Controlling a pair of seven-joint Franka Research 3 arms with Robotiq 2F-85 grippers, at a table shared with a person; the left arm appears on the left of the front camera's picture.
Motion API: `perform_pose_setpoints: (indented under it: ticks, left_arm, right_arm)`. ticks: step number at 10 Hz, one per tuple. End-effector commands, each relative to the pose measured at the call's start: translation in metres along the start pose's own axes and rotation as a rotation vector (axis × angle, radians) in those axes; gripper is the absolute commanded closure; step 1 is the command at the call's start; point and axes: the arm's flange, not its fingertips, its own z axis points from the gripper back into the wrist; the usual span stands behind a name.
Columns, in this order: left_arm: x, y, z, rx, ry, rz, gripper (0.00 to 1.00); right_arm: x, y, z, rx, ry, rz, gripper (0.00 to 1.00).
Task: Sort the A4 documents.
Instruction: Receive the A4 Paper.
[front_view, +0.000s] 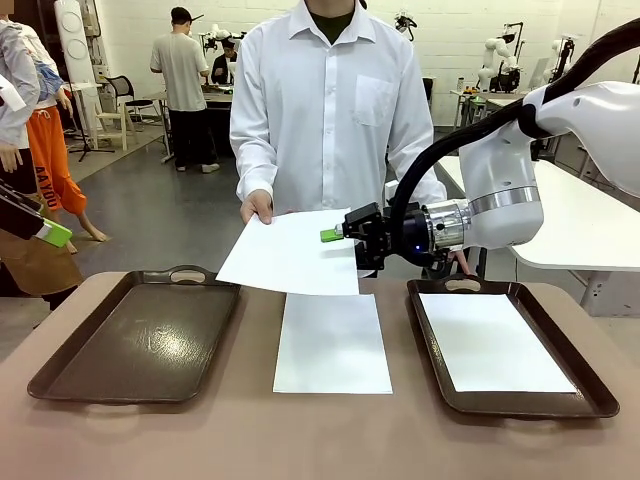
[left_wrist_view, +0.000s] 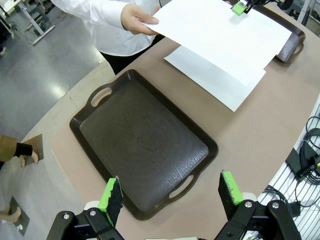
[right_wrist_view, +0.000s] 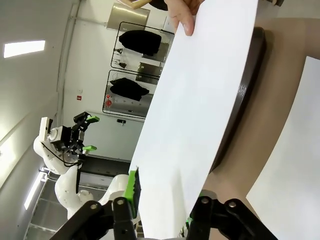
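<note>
**Desk:** Where's the paper we're after?

**Me:** The offered sheet (front_view: 295, 252) hangs mid-frame above the table (front_view: 200, 440). The person's hand (front_view: 257, 207) pinches its left corner, I'd say to keep it level for me. My right gripper (front_view: 332, 235) straddles its right edge with a gap showing, so I can't tell if it bites.

**Desk:** And the rest?

**Me:** A loose sheet (front_view: 332, 343) lies flat at centre. A trayed sheet (front_view: 495, 342) sits in the right tray (front_view: 600, 398), likely sorted. My left gripper (left_wrist_view: 172, 192) hovers spread wide beside the left tray (front_view: 60, 375)
</note>
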Motion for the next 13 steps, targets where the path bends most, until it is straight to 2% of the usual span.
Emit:
perform_pose_setpoints:
  ticks: [1,2,3,4,5,7,10,11,13]
  left_arm:
    - [0.0,0.001,0.0,0.0,0.0,0.001,0.0]
    - [0.0,0.001,0.0,0.0,0.0,0.001,0.0]
    - [0.0,0.001,0.0,0.0,0.0,0.001,0.0]
    - [0.0,0.001,0.0,0.0,0.0,0.001,0.0]
    - [0.0,0.001,0.0,0.0,0.0,0.001,0.0]
    - [0.0,0.001,0.0,0.0,0.0,0.001,0.0]
    - [0.0,0.001,0.0,0.0,0.0,0.001,0.0]
    - [0.0,0.001,0.0,0.0,0.0,0.001,0.0]
    - [0.0,0.001,0.0,0.0,0.0,0.001,0.0]
  right_arm:
    - [0.009,-0.006,0.0,-0.001,-0.02,0.02,0.64]
    - [0.009,-0.006,0.001,0.0,-0.026,0.019,0.66]
    - [0.009,-0.007,0.001,0.006,-0.031,0.013,0.8]
    - [0.009,-0.007,0.001,0.008,-0.034,0.011,0.82]
    - [0.01,-0.007,0.001,0.008,-0.036,0.01,0.95]
    - [0.011,-0.007,0.001,0.009,-0.048,0.01,1.0]
    - [0.011,-0.009,0.006,0.019,-0.063,0.004,1.0]
    - [0.012,-0.008,0.011,0.036,-0.055,0.028,1.0]
    - [0.006,-0.004,0.007,0.005,-0.031,-0.01,1.0]
